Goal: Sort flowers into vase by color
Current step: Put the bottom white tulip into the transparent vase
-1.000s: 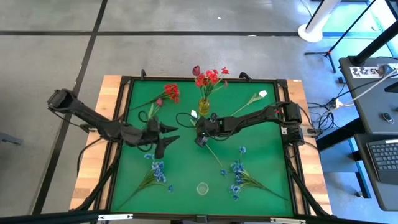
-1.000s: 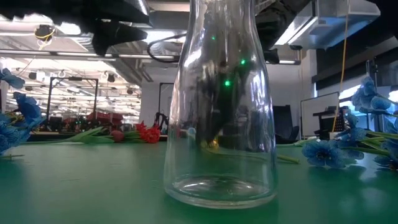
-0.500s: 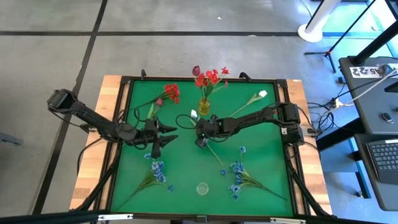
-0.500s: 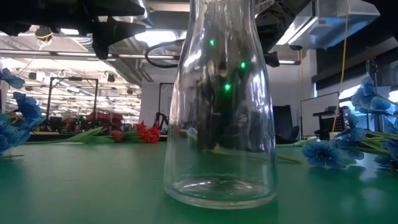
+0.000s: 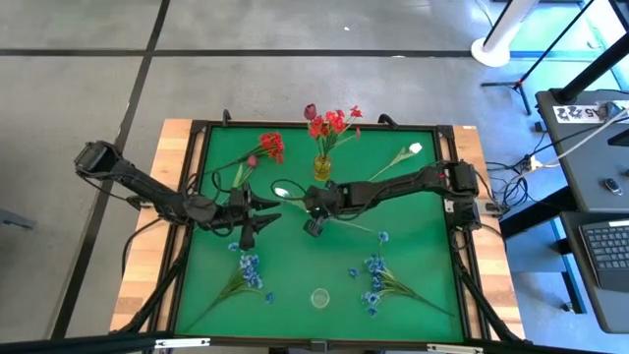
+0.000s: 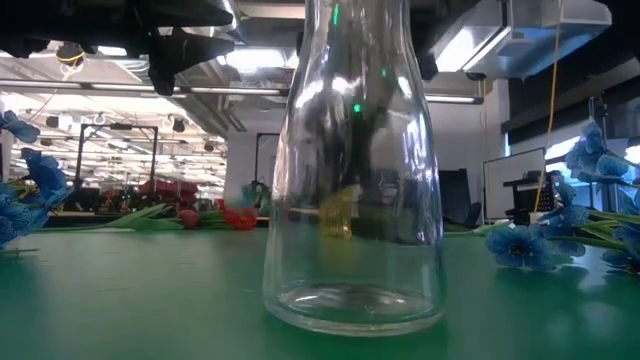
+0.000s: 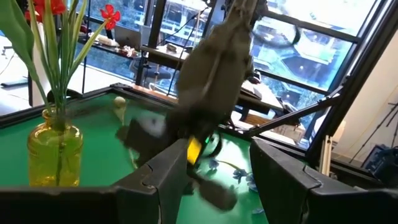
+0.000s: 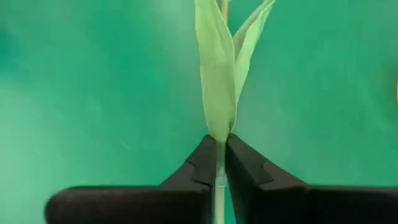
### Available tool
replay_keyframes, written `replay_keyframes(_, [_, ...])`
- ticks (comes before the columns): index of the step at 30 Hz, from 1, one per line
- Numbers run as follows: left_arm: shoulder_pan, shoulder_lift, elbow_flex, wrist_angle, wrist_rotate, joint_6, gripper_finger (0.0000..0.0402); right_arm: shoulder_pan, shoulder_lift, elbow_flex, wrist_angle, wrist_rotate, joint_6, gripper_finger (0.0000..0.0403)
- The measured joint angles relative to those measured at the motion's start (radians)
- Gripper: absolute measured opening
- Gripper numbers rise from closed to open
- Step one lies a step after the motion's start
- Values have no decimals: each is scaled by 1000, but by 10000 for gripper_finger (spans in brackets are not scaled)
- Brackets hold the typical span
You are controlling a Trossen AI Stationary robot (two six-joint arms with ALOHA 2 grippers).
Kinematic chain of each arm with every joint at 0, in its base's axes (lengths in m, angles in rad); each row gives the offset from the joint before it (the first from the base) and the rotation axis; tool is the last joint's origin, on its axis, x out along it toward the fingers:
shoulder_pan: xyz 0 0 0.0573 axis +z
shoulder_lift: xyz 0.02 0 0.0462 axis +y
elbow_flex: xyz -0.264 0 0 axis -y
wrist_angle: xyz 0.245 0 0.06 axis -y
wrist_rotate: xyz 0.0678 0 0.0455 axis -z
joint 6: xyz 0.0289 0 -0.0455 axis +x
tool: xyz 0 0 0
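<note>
My right gripper [image 5: 316, 208] is over the middle of the green mat, shut on a white flower whose bud [image 5: 280, 192] points toward the table's left and whose stem [image 5: 364, 228] trails right. My left gripper [image 5: 263, 220] hovers open just left of it, holding nothing. A yellow vase [image 5: 322, 167] at the far middle holds red flowers [image 5: 330, 122] upright by their stems. Loose red flowers [image 5: 270, 146], another white flower [image 5: 413, 149] and two heaps of blue flowers [image 5: 250, 267] [image 5: 374, 277] lie flat on the mat. A clear vase [image 6: 355, 170] stands at the near edge. My right gripper pinches the white flower's thin stem [image 8: 219, 169] between its two fingertips [image 8: 202, 163], just below the base of the pale green leaves [image 8: 217, 87]. The fingers come from above, pointing down, and lie across the stem. Whether the flower is clear of the mat I cannot tell.
The mat [image 5: 295, 256] is boxed in by a raised black frame [image 5: 193, 197]. Bare green room lies at its centre and near middle, around the clear vase [image 5: 319, 297]. In the left wrist view the right arm [image 7: 217, 81] looms close ahead, with the yellow vase [image 7: 54, 152] beside it.
My right gripper has shut on the white flower's stem and risen slightly. The flower has swung round: its bud has gone toward the table's left, its stem end from the near side toward the right. My left gripper has stayed in place.
</note>
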Motion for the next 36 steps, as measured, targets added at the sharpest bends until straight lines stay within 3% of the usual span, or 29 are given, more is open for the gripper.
replay_keyframes(5, [-4,0,0,3,-2,18,172,33,-108,7,-9,63,-40,8])
replay_keyframes(11, [-20,-5,0,5,-2,37,172,102,-272,9,0,205,-82,11])
replay_keyframes(14, [-21,-5,0,3,-1,39,172,139,-336,0,77,243,-115,5])
replay_keyframes(21, [-21,-5,0,-56,-38,37,172,192,-427,-117,411,104,-164,5])
replay_keyframes(29, [-21,-5,0,-137,-39,-20,172,283,-439,-301,1062,-145,-187,3])
replay_keyframes(32, [-20,-5,0,-148,-38,-36,172,327,-440,-348,1211,-159,-187,3])
replay_keyframes(36, [-19,-5,0,-156,-39,-43,172,382,-438,-364,1267,-147,-186,3])
